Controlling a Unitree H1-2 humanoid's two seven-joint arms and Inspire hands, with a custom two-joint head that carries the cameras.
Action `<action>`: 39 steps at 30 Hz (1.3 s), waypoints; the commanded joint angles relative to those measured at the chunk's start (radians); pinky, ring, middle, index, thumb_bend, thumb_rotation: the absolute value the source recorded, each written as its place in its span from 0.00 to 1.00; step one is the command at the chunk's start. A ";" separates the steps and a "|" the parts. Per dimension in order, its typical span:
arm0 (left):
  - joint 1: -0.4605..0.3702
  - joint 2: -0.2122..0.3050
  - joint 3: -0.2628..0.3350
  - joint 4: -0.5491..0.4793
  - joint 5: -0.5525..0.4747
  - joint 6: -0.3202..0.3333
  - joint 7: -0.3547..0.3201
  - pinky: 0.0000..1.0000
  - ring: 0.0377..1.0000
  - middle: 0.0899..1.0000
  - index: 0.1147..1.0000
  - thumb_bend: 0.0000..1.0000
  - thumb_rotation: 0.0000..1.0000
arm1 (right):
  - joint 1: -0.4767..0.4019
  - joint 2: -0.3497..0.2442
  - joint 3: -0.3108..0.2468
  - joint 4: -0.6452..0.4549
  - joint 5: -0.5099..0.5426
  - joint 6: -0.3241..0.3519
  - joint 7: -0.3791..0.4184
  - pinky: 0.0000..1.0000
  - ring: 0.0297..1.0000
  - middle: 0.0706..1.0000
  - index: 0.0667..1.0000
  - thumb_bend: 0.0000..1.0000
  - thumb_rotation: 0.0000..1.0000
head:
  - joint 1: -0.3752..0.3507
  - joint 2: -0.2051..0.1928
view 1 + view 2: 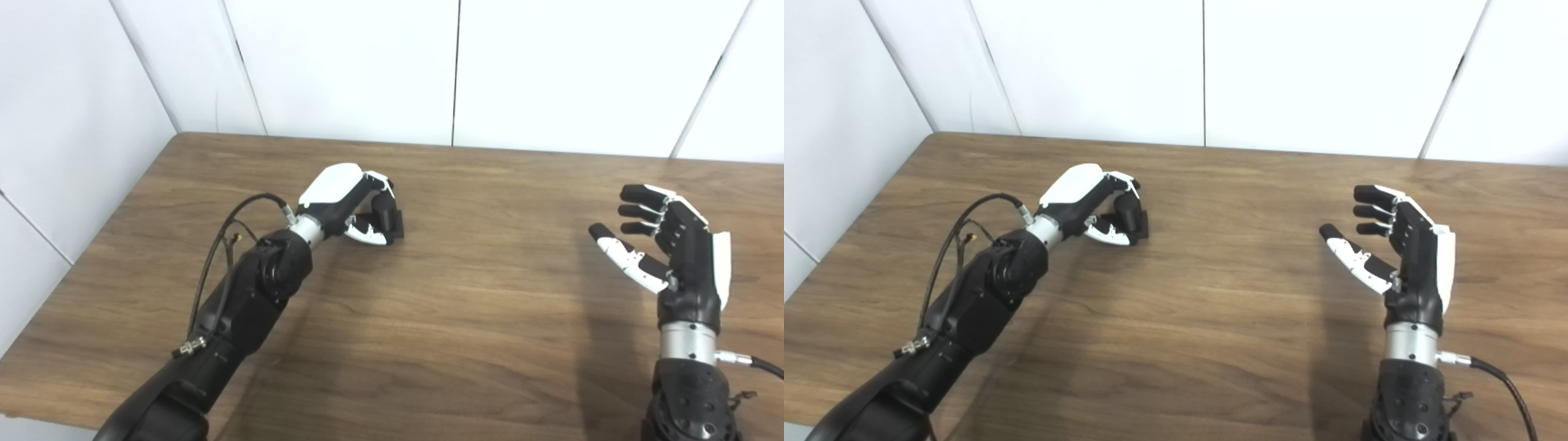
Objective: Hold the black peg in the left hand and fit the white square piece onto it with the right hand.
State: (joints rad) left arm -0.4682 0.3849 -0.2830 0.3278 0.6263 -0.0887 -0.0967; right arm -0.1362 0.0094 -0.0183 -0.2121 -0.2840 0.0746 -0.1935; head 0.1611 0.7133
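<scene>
The left hand (352, 205) rests on the table (465, 318), fingers curled around the black peg (392, 223). The right hand (670, 245) hovers well apart, fingers spread and empty (no white square piece shows). Firm up the peg grip before lifting.

on the wooden worktop (1213, 318), the left hand (1090, 202) curls its fingers around a black peg (1136, 222). well apart from the peg, the right hand (1396, 251) hangs spread, holding nothing.
</scene>
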 commanded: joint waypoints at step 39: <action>0.093 -0.152 -0.103 -0.081 -0.060 -0.047 -0.008 0.74 0.85 0.81 0.42 0.52 0.06 | -0.047 0.014 -0.007 -0.066 -0.017 -0.002 -0.016 0.53 0.59 0.64 0.61 0.66 0.05 | -0.108 0.018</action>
State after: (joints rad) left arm -0.3903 0.2547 -0.3476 0.2445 0.5609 -0.1125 -0.0737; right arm -0.1438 0.0163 -0.0232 -0.2419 -0.3000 0.1037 -0.2013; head 0.0522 0.7302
